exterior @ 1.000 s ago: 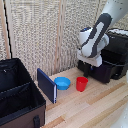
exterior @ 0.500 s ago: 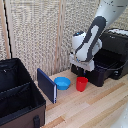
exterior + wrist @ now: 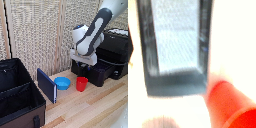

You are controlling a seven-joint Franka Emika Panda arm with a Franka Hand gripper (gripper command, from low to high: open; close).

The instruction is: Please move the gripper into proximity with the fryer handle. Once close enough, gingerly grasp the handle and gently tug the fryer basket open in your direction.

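The black fryer (image 3: 116, 47) stands at the exterior view's right. Its black basket (image 3: 100, 74) is drawn partly out towards the exterior view's left. My white gripper (image 3: 85, 62) hangs from the bulky white arm right over the basket's front end. Its fingers are open. The fryer handle is hidden behind the hand in the exterior view. The blurred wrist view looks down on the fryer's handle (image 3: 175, 45), with its pale grey inset and dark edge. No fingers show in it.
A red cup (image 3: 81, 83) stands just in front of the basket and also shows in the wrist view (image 3: 230, 107). A blue bowl (image 3: 63, 83) and an upright dark blue panel (image 3: 47, 85) are beside it. A large black fabric case (image 3: 17, 97) fills the exterior view's left. The wooden table (image 3: 95, 107) carries them all.
The arm and hand have moved towards the exterior view's left, away from the fryer body. The basket now sticks further out of the fryer.
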